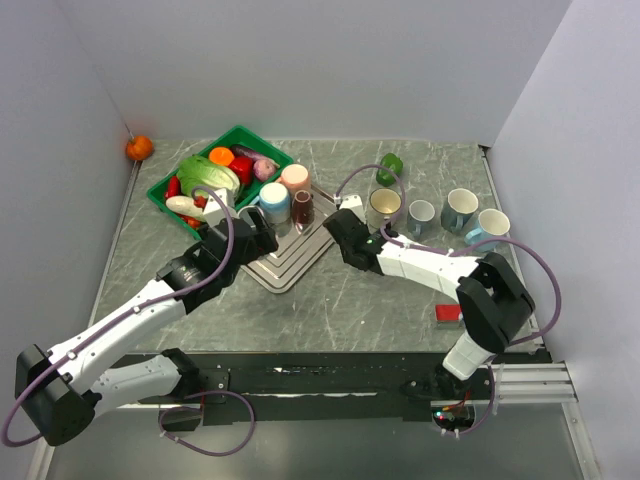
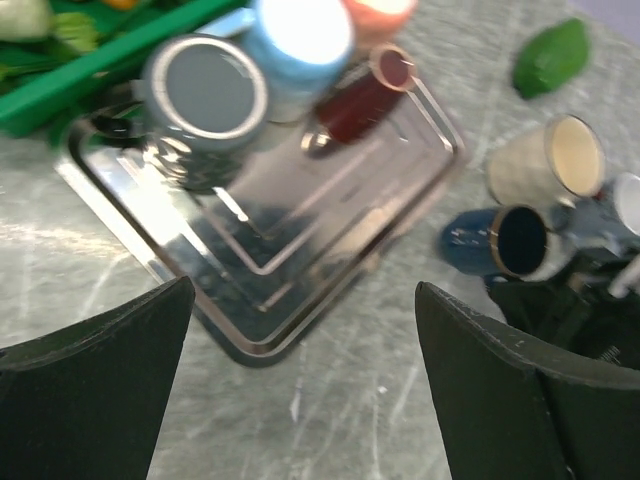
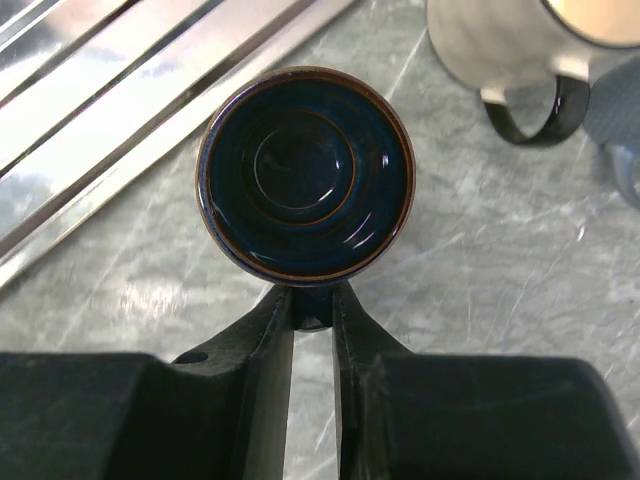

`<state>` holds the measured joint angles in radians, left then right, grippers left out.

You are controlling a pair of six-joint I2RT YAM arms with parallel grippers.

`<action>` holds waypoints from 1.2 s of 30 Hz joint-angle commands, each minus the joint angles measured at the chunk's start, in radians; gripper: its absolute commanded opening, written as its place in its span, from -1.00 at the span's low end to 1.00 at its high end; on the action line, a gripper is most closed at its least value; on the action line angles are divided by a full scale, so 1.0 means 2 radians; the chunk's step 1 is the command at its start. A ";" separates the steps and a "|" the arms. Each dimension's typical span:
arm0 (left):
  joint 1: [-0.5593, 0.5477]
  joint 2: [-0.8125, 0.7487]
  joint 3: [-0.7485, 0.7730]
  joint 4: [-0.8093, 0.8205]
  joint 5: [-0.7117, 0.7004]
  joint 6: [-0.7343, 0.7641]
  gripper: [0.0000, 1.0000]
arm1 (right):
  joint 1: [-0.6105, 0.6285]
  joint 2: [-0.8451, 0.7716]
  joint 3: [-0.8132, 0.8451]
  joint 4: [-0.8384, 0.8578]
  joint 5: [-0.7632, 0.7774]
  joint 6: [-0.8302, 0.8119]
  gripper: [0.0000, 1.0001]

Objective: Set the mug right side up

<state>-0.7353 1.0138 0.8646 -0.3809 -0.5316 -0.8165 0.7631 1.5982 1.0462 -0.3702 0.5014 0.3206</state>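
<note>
A dark blue mug (image 3: 305, 170) with a brown rim fills the right wrist view, its mouth facing that camera. My right gripper (image 3: 313, 300) is shut on its handle, beside the metal tray's right edge. In the left wrist view the mug (image 2: 510, 240) is tilted, mouth toward that camera; I cannot tell if it touches the table. In the top view my right gripper (image 1: 340, 228) hides it. My left gripper (image 2: 305, 285) is open and empty above the table at the tray's near corner; it also shows in the top view (image 1: 255, 235).
The metal tray (image 1: 290, 262) holds a grey mug (image 2: 205, 100), a light blue cup (image 1: 274, 200), a pink cup (image 1: 295, 178) and a dark red tumbler (image 1: 302, 207). A green basket (image 1: 265, 143) of vegetables sits behind. A cream mug (image 1: 383, 208) and other mugs (image 1: 460, 208) stand right.
</note>
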 commanded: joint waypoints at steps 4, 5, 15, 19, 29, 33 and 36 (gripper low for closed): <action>0.057 0.015 0.016 -0.027 -0.012 -0.016 0.93 | 0.004 0.043 0.072 -0.033 0.042 -0.003 -1.00; 0.062 0.018 0.016 -0.028 -0.011 -0.015 0.93 | 0.004 0.045 0.074 -0.037 0.041 -0.002 -1.00; 0.098 0.027 0.013 -0.013 0.005 -0.001 0.93 | 0.002 0.068 0.081 -0.057 0.026 0.017 -0.99; 0.106 0.029 0.005 0.009 0.013 0.020 0.93 | -0.002 0.065 0.074 -0.053 0.009 0.025 -0.60; 0.138 0.086 0.011 0.057 0.046 0.087 0.93 | -0.007 0.011 0.061 -0.049 -0.034 0.025 0.49; 0.167 0.118 0.005 0.095 0.066 0.121 0.93 | -0.017 -0.037 0.059 -0.053 -0.045 0.025 0.66; 0.190 0.150 0.004 0.131 0.081 0.128 0.93 | -0.025 -0.076 0.053 -0.053 -0.057 0.025 0.74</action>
<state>-0.4099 1.2625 0.8642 -0.2497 -0.4271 -0.6270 0.7406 1.5845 1.1530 -0.4908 0.4088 0.3618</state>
